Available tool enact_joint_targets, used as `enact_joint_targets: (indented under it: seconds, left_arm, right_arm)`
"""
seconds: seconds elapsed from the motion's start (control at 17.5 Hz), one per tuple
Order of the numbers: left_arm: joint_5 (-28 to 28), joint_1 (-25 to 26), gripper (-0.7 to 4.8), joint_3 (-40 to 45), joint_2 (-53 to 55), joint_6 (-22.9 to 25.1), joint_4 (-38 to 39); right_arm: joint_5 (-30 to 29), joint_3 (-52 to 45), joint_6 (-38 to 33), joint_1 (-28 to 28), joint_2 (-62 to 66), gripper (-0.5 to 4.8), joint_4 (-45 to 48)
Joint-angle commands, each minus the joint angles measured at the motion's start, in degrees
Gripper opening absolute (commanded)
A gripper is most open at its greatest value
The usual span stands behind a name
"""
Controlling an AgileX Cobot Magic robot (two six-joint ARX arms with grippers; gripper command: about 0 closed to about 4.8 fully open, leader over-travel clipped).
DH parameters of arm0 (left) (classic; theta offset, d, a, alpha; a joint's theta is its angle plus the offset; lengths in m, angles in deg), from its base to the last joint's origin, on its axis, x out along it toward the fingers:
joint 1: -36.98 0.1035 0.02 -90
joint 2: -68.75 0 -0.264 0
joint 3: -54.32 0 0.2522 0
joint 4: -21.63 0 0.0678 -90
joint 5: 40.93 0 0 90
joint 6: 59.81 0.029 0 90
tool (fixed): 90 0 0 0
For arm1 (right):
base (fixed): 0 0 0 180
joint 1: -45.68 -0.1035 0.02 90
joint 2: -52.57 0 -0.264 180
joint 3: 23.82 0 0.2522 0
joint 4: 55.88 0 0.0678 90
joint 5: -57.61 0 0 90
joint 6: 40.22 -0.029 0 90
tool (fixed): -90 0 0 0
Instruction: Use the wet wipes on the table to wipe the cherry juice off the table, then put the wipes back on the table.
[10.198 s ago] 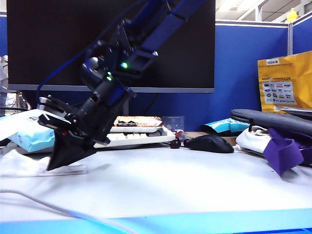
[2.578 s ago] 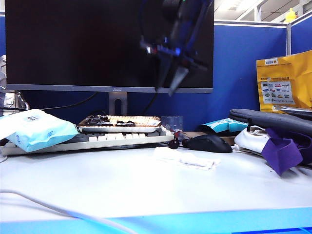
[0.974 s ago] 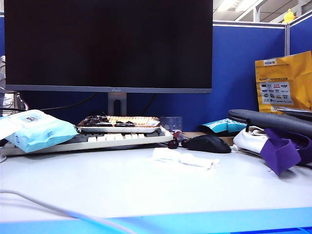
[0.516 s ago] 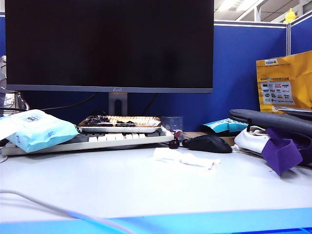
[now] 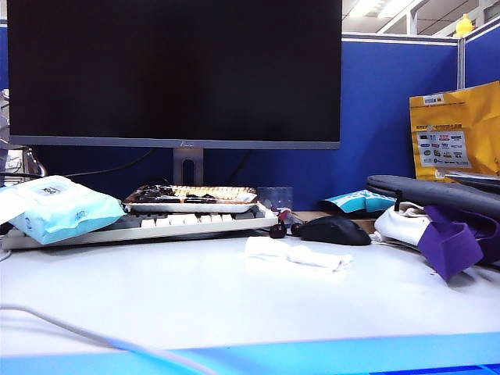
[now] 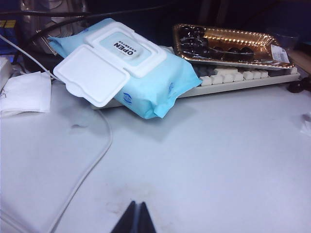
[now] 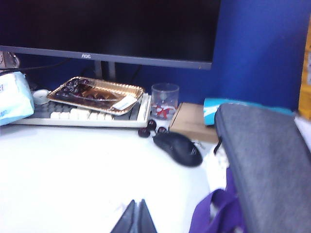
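Cherries (image 7: 80, 89) in gold tray (image 7: 130, 90); left gripper (image 6: 136, 219), right gripper (image 7: 136, 217) closed.

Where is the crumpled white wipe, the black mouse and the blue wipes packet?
wet wipes (image 5: 295, 254): exterior view, middle of the crumpled sheet.
mouse (image 5: 336, 230): exterior view, top of its black back.
wipes packet (image 6: 130, 63): left wrist view, the white "OPEN" lid panel.

wet wipes (image 5: 293, 254): white | table (image 5: 234, 305): pale grey, blue edge | mouse (image 5: 336, 230): black
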Motion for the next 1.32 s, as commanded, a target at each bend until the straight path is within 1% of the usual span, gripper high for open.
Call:
enact_joint_targets:
  seconds: [0.06,0.11,0.29,0.34,0.4,0.52,1.32]
  left_arm:
    - [0.2,0.0,-0.04,0.0,0.1,0.0,0.5]
    - [0.2,0.0,-0.04,0.0,0.1,0.0,0.5]
    - [0.2,0.0,-0.04,0.0,0.1,0.0,0.5]
    - [0.2,0.0,-0.03,0.0,0.1,0.0,0.5]
    - [0.2,0.0,-0.03,0.0,0.1,0.0,0.5]
    - [0.2,0.0,-0.03,0.0,0.1,0.0,0.5]
    - [0.2,0.0,-0.03,0.0,0.1,0.0,0.5]
  right_arm:
    - [-0.1,-3.6,-2.4,0.2,-1.2,-0.01,0.6]
    - [-0.1,-5.4,-2.5,0.2,-1.2,-0.01,0.3]
    - [1.3,-6.1,-2.3,0.2,-2.2,-0.01,-6.3]
    - [1.6,-6.1,-2.9,0.2,-2.7,-0.01,-9.7]
    - [2.0,-6.0,-5.2,0.2,-2.8,-0.01,-11.5]
    - [2.5,-6.0,-8.9,0.2,-2.8,-0.01,-11.3]
    - [2.5,-6.0,-8.8,0.2,-2.9,-0.01,-11.0]
